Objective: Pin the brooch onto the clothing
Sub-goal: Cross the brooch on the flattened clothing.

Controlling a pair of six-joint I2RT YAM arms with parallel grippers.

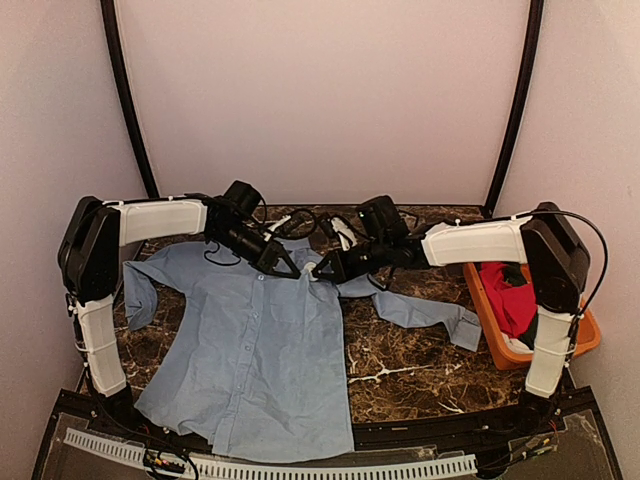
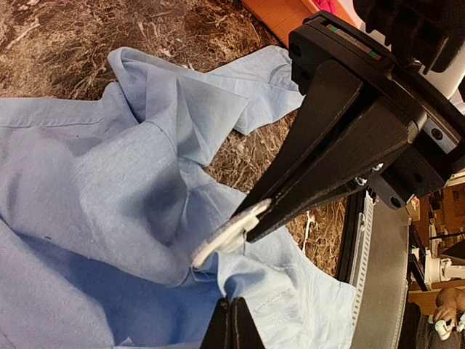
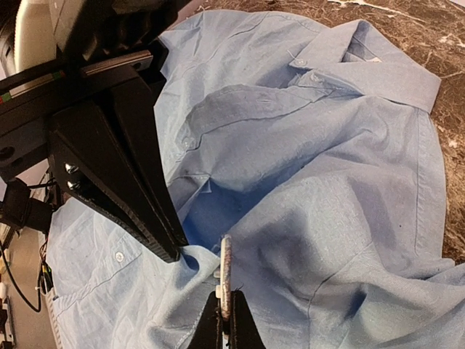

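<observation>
One light blue shirt (image 1: 255,350), one white brooch (image 2: 227,238): left gripper (image 3: 171,251) pinches a shirt fold, right gripper (image 2: 265,218) clamps the brooch just beside that fold.

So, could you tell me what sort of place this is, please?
Probably a robotics lab test booth rather than a home: plain pale walls and black corner poles enclose a marble-patterned table, with a left arm and right arm bolted at its near edge.

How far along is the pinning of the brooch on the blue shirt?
Done: the shirt lies spread out, and the right gripper has its jaws shut on the brooch. In hand: the left gripper pinches cloth right at the brooch. Left: fastening it; no attachment shows.
</observation>
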